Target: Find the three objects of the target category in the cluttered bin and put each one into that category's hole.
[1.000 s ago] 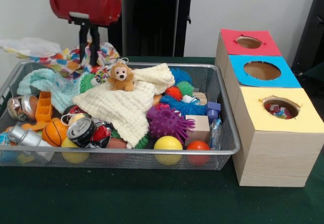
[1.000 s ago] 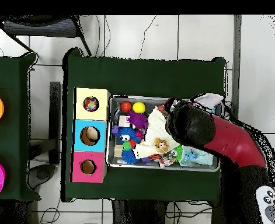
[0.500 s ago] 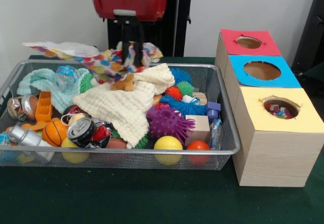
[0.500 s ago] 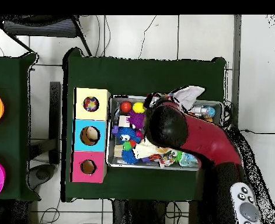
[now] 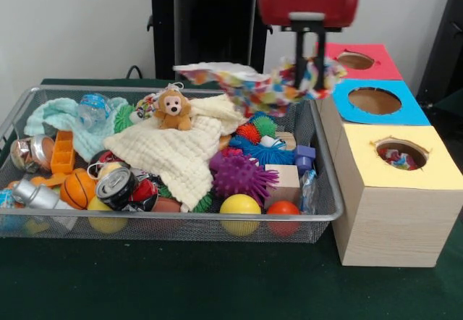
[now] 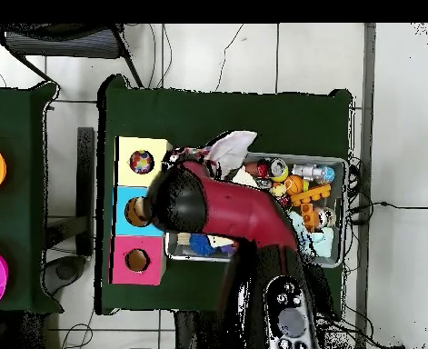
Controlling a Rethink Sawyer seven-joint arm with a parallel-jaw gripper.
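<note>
My gripper (image 5: 309, 80) hangs over the bin's right end, beside the blue-topped box, and is shut on a white cloth with coloured dots (image 5: 249, 85). The cloth trails out to the left in the air above the wire mesh bin (image 5: 181, 217). In the overhead view the arm hides the gripper, and the cloth (image 6: 228, 148) sticks out near the yellow-topped box (image 6: 126, 150). The hole (image 5: 400, 153) in the yellow top holds another dotted cloth piece (image 5: 396, 158). I see no other dotted cloth plainly in the bin (image 6: 337, 164).
The bin holds a plush monkey (image 5: 172, 110), a cream waffle cloth (image 5: 177, 153), a mint-green cloth (image 5: 61, 117), a purple spiky ball (image 5: 242, 175), cans, balls and blocks. The blue-topped box (image 5: 416, 114) and red-topped box (image 5: 387, 66) stand behind the yellow one.
The gripper has carried the dotted cloth from the bin's far left to its right end, towards the boxes. A water bottle now shows in the bin.
</note>
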